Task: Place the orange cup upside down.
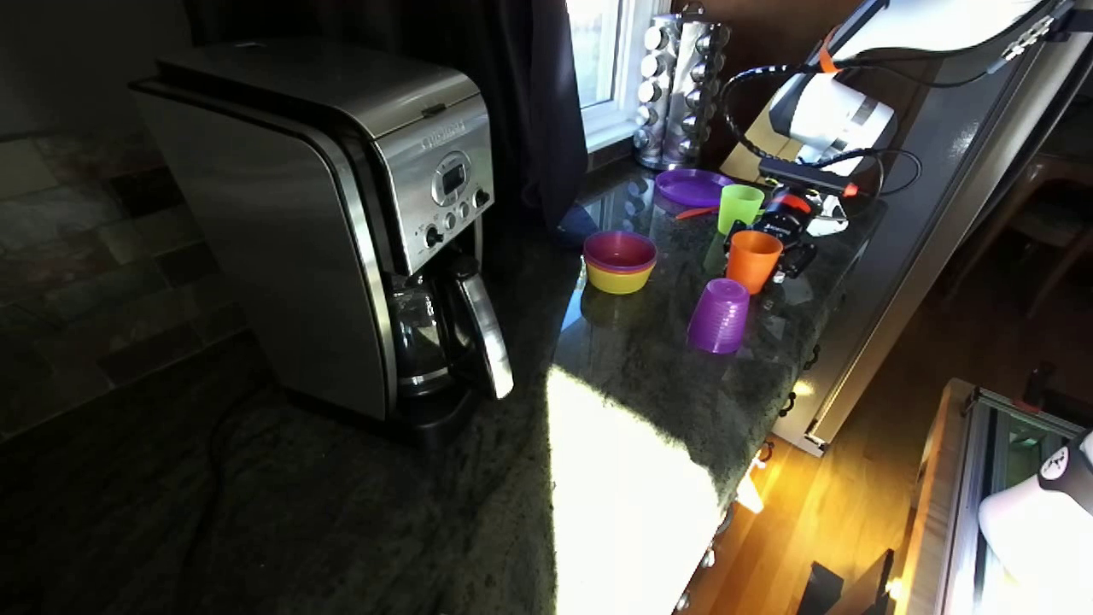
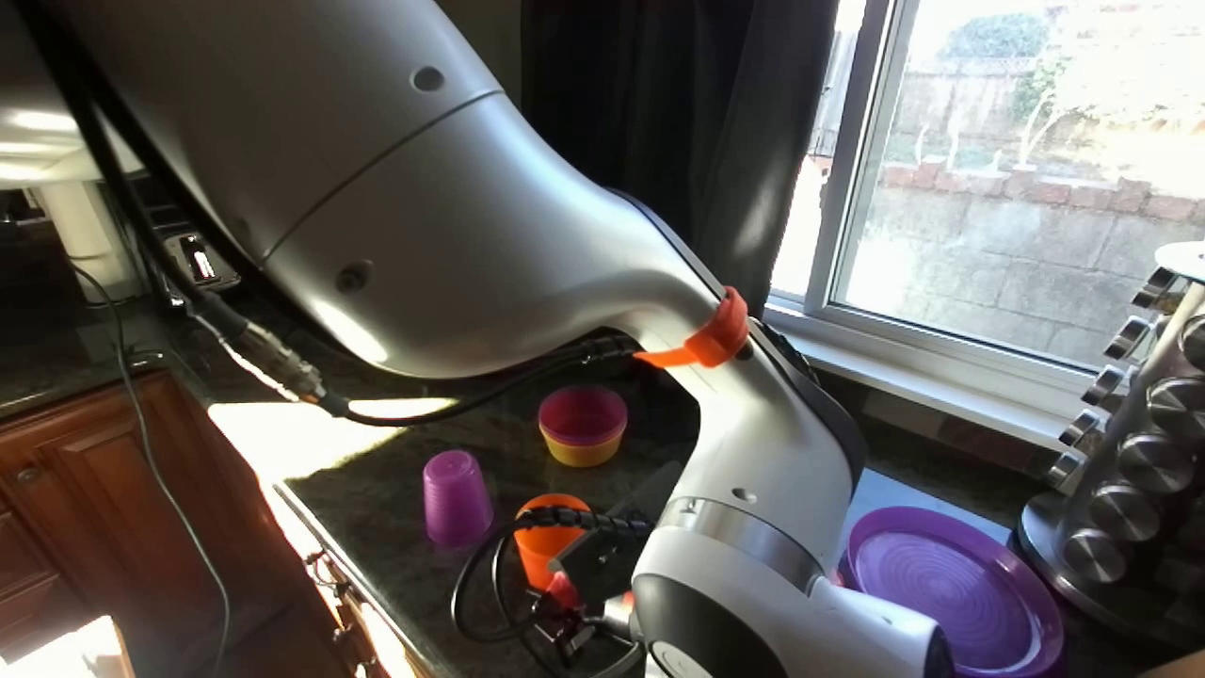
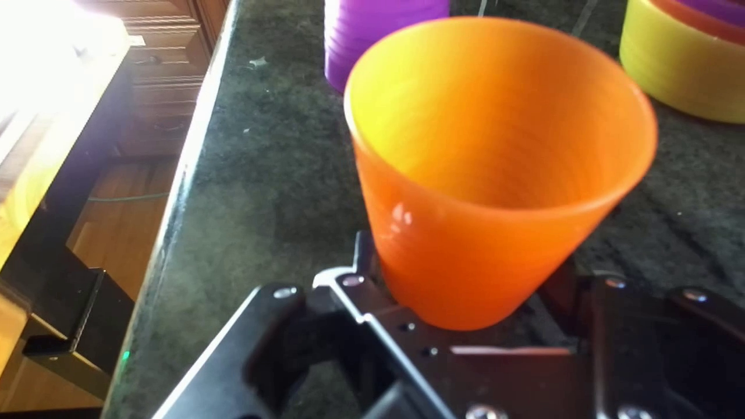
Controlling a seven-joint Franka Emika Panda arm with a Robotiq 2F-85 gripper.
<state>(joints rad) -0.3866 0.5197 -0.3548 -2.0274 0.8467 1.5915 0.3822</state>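
Observation:
The orange cup (image 1: 755, 263) stands rim up on the dark counter (image 1: 649, 359). It also shows in an exterior view (image 2: 546, 541), partly behind a black cable, and large in the wrist view (image 3: 454, 250). My gripper (image 3: 470, 276) has one finger on each side of the cup's lower part. The fingers are partly closed and lie against the cup's walls, with no counter showing between them and the wall. Whether the cup's base touches the counter cannot be told. In an exterior view the gripper (image 1: 770, 266) is largely hidden behind the cup.
An upside-down purple cup (image 1: 719, 318) stands close beyond the orange cup. Yellow and pink nested bowls (image 1: 619, 265) stand beside them. A green cup (image 1: 739, 207), purple plate (image 1: 690, 186) and spice rack (image 1: 679, 94) are near the arm. The counter edge (image 3: 189, 151) runs along one side.

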